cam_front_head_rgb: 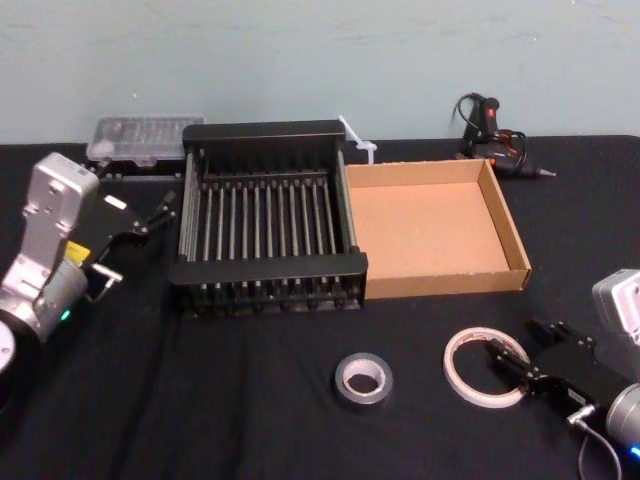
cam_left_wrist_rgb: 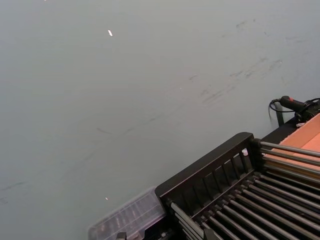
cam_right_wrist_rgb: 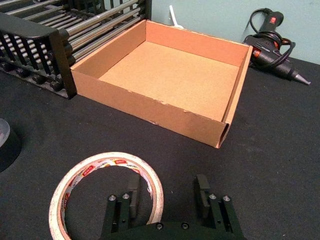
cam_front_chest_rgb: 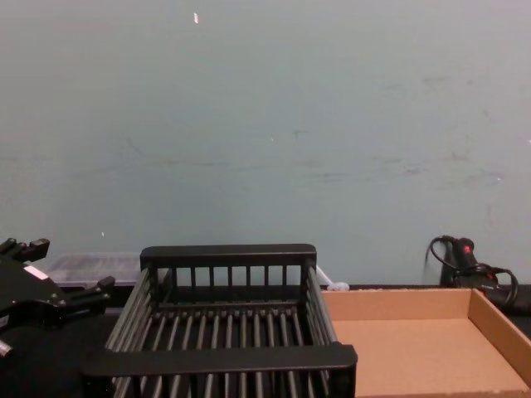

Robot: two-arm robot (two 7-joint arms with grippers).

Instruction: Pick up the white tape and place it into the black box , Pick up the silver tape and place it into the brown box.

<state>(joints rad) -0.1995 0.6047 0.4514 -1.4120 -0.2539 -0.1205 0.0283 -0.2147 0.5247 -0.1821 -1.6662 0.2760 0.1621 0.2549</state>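
Observation:
The white tape (cam_front_head_rgb: 485, 367) lies flat on the black cloth in front of the brown box (cam_front_head_rgb: 450, 283). My right gripper (cam_front_head_rgb: 515, 345) is low at the tape's right side and open. In the right wrist view one finger (cam_right_wrist_rgb: 133, 192) stands inside the white tape (cam_right_wrist_rgb: 85, 172) ring, the other outside its wall, with the right gripper (cam_right_wrist_rgb: 167, 192) straddling it. The silver tape (cam_front_head_rgb: 362, 380) lies flat to the left, in front of the black box (cam_front_head_rgb: 265, 130). My left gripper (cam_front_head_rgb: 150, 215) hangs raised and open, left of the black box (cam_front_chest_rgb: 228, 359).
A clear plastic case (cam_front_head_rgb: 145, 135) sits behind the black box's left corner. A black and red glue gun with its cable (cam_front_head_rgb: 495, 140) lies behind the brown box (cam_right_wrist_rgb: 150, 107). A white item (cam_front_head_rgb: 355, 140) pokes up between the boxes. A pale wall backs the table.

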